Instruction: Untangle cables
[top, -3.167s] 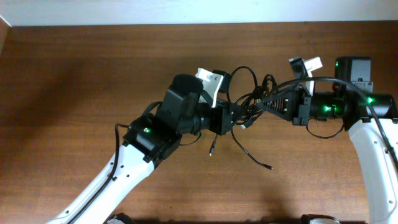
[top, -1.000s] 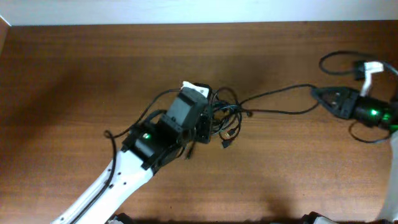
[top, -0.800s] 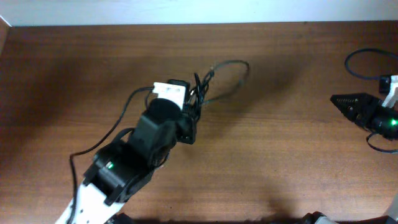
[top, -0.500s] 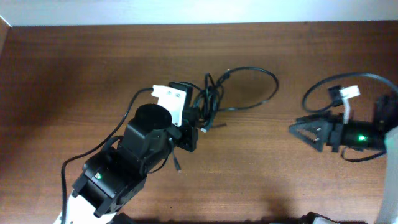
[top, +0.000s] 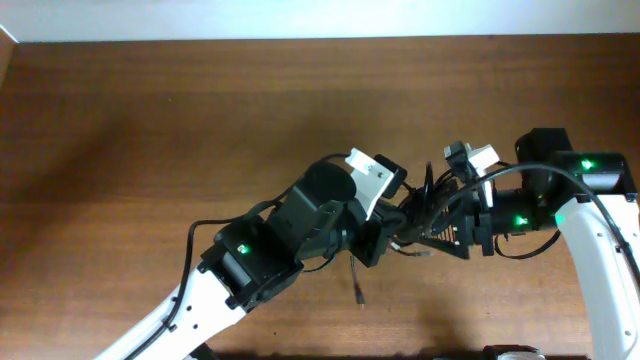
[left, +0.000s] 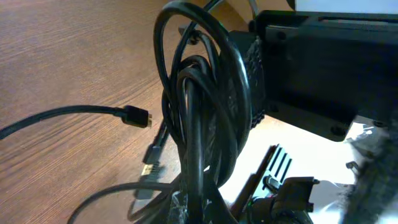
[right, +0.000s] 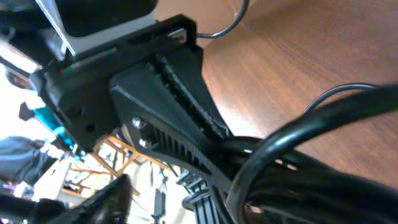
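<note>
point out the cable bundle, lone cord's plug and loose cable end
cable bundle (left: 202, 109), left wrist view, middle of loops
lone cord's plug (left: 137, 116), left wrist view, black housing
loose cable end (top: 357, 294), overhead view, its tip

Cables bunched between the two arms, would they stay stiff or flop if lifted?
Probably floppy: the cables hang in loose loops and one plug end trails loose. Likely light, being thin cords. Loops look interlocked, so pulling one may drag the rest.

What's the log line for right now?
left pincer: shut on cables | right pincer: at the cables, grip unclear | cables: bunched between both arms | plug end: trailing free
</note>
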